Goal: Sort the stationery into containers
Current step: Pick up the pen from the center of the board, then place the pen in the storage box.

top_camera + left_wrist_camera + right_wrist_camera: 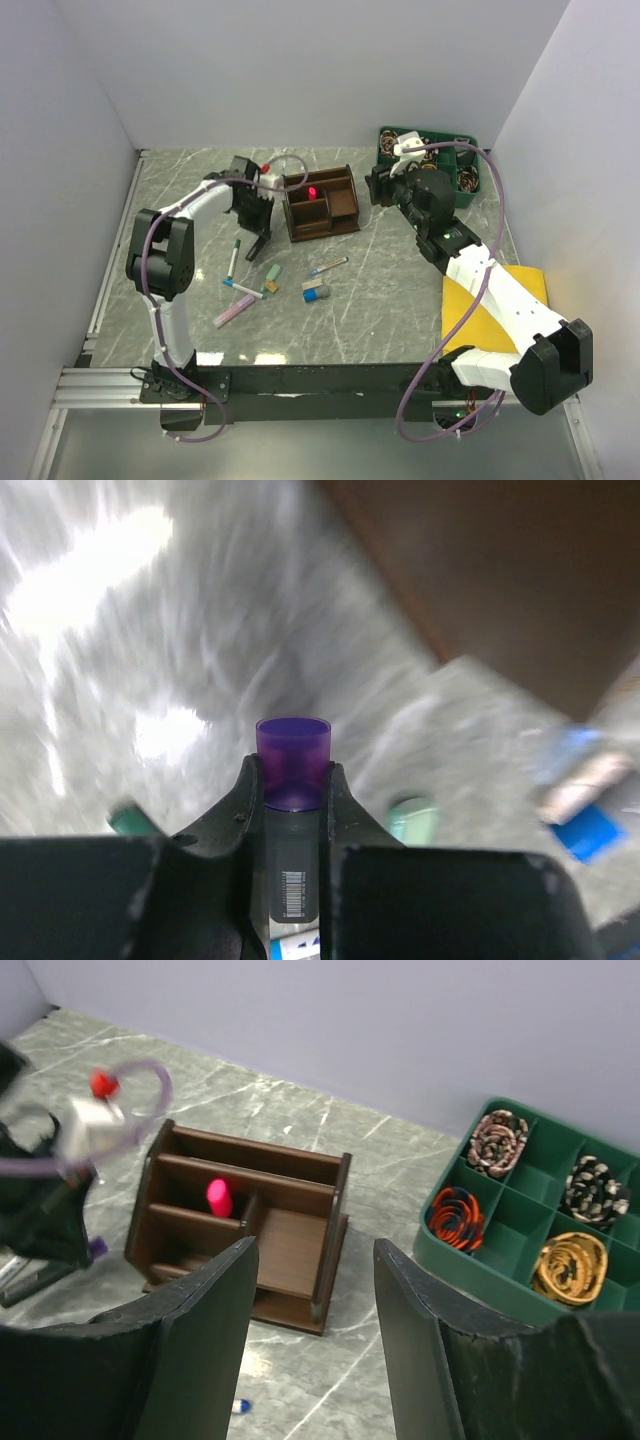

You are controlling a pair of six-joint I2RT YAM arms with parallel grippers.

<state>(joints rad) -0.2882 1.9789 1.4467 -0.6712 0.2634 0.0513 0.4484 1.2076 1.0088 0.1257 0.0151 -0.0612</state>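
Stationery (317,292) lies loose on the surface (390,300) near the brown organiser (322,205); the left end effector (292,768) pinches a purple highlighter (292,742) by its barrel, presumably bound for a compartment; the right end effector (315,1250) hangs empty, jaws apart, held clear.

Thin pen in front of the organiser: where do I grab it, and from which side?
Take the thin pen at mid-barrel from straight above, jaws set across its width. It lies flat and diagonal on the table, bare marble along both long sides; stubby pieces crowd only its lower-left end.
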